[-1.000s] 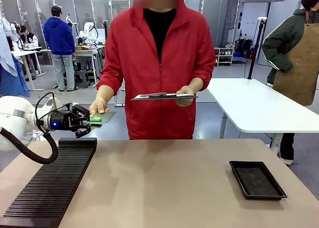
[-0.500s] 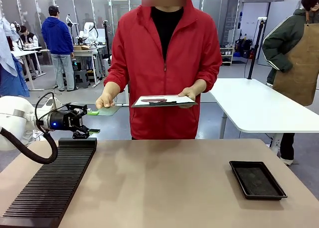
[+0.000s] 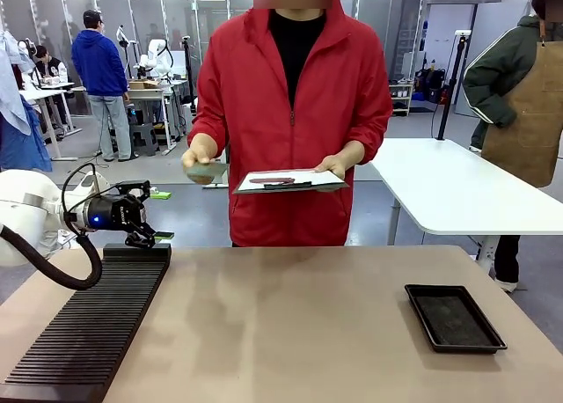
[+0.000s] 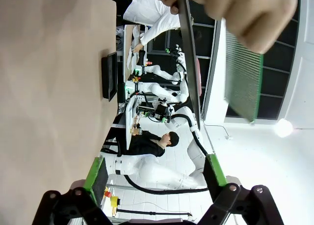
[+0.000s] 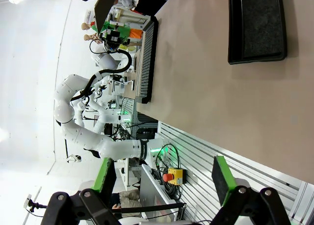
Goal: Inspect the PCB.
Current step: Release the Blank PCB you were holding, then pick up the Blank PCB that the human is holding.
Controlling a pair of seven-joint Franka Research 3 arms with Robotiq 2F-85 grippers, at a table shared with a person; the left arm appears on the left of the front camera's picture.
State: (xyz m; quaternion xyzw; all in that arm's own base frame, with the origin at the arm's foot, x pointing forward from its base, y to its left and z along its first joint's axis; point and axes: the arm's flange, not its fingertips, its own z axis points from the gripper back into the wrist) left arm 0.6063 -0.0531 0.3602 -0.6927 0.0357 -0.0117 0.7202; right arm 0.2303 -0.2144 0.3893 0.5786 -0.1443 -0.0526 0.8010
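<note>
- I saw the PCB [image 4: 244, 77] in the person's hand [image 4: 250, 14] — pale green, finely dotted, one brighter green edge.
- My left fingers [image 4: 94, 172] stood spread, empty; right fingers [image 5: 220, 180] likewise.

Across the brown table [image 3: 290, 333] from me, a person in a red jacket [image 3: 290, 95] is standing and carrying a flat panel [image 3: 290, 181] with something dark lying on its pale top. A shallow black tray [image 3: 455, 318] is lying on the table's right part. A black ribbed rack [image 3: 88, 333] is lying along its left edge, well apart from the tray. Behind, a person in a brown apron [image 3: 528, 104] is standing beside a white table [image 3: 440, 187].
</note>
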